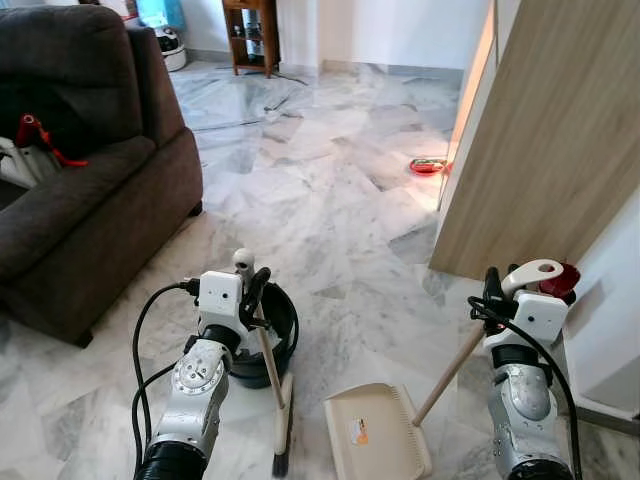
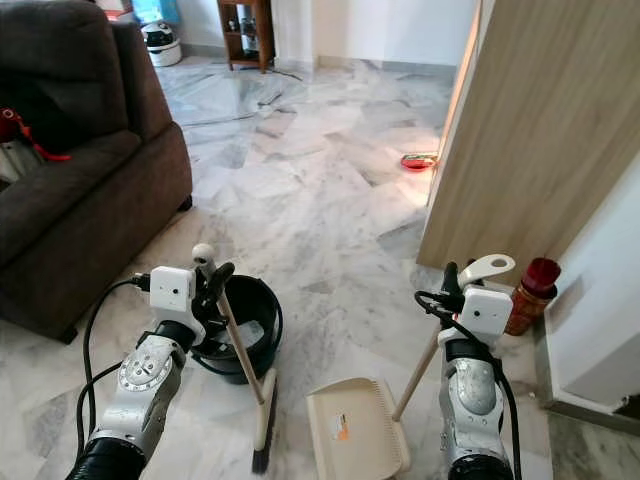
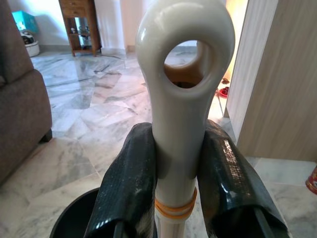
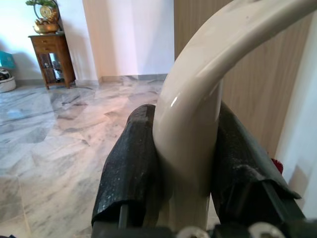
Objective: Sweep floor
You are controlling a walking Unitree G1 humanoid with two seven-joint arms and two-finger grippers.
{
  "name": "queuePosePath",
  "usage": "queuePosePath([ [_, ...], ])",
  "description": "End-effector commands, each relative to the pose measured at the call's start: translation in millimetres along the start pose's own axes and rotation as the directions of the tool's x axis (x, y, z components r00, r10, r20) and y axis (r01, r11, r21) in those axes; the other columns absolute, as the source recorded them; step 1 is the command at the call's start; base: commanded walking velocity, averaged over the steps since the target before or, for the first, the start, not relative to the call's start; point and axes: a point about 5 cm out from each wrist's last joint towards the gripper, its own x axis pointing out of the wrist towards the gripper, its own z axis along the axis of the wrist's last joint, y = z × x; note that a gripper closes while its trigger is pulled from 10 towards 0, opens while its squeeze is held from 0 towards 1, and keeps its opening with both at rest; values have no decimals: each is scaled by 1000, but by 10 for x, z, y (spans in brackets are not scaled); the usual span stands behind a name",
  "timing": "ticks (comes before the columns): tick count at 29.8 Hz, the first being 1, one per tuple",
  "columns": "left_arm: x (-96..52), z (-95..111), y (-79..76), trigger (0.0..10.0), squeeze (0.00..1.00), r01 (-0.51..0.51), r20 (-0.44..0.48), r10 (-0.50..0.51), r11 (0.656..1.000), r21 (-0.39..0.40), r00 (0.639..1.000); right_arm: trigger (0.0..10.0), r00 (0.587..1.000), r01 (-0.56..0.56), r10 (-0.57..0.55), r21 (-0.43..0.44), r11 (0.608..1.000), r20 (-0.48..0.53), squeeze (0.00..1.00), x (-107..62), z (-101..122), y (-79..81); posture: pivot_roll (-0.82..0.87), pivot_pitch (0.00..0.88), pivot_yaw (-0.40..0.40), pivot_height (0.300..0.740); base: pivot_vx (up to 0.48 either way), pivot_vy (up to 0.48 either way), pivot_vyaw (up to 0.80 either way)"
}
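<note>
**Broom and dustpan in hand, sweeping about to begin**

While both handles are gripped, no sweeping stroke shows yet. Left tool [image 1: 252, 290] is clamped on the broom [image 1: 272, 385] near its looped top; bristles rest on the marble floor [image 1: 330, 210], beside a black bucket [image 1: 285, 325] at 11 o'clock of them. Right tool [image 1: 497, 290] is closed around the dustpan [image 1: 375, 430] handle, pan flat at 3 o'clock of the broom. Next move, in my judgement: draw the bristles toward the pan's lip.

Broom [image 1: 272, 385] and dustpan [image 1: 377, 432] on the marble floor [image 1: 330, 200].
The cream broom is leaning with bristles touching down; the cream dustpan is lying flat just beside, its handle slanting upward.
</note>
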Motion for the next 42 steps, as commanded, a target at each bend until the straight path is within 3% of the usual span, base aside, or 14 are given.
queuePosePath([
  [1,31,56,33,10000,0,-2,23,1,1000,31,1000,10000,1000,-7,7,1,1000,22,0,65,59,29,-89,0,49,740,0,0,-788],
  [11,30,46,20,10000,0,5,17,-6,998,56,1000,10000,1000,0,0,-7,1000,16,0,59,47,12,-90,0,48,740,0,-192,-788],
  [42,31,23,-10,10000,0,9,14,-9,999,43,1000,10000,1000,8,-8,-21,1000,15,0,65,42,20,-100,0,44,740,0,0,-788],
])
